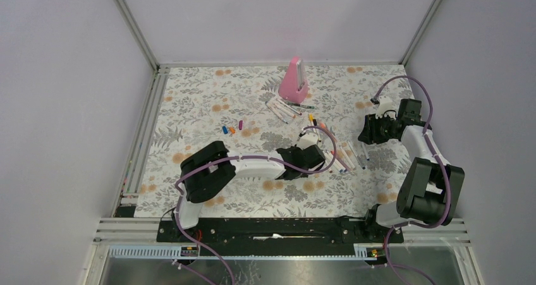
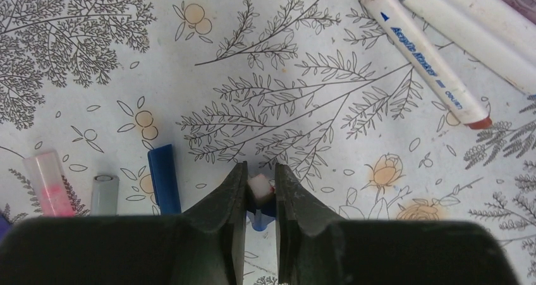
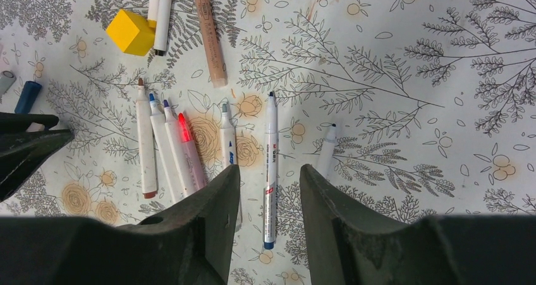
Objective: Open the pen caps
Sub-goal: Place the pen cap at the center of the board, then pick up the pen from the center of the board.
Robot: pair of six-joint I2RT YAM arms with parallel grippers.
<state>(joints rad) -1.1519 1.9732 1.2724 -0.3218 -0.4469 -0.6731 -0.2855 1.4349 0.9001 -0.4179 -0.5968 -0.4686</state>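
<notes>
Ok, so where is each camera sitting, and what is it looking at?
Top: high above and behind the arms, looking down on the flowery table; both arms show, left arm and right arm.
Left wrist: on the left arm, looking close down at the table; its jaws pinch a small white piece.
Right wrist: on the right arm, looking down at the row of pens; its jaws stand apart.
Shared: the top view shows that row of pens too.
</notes>
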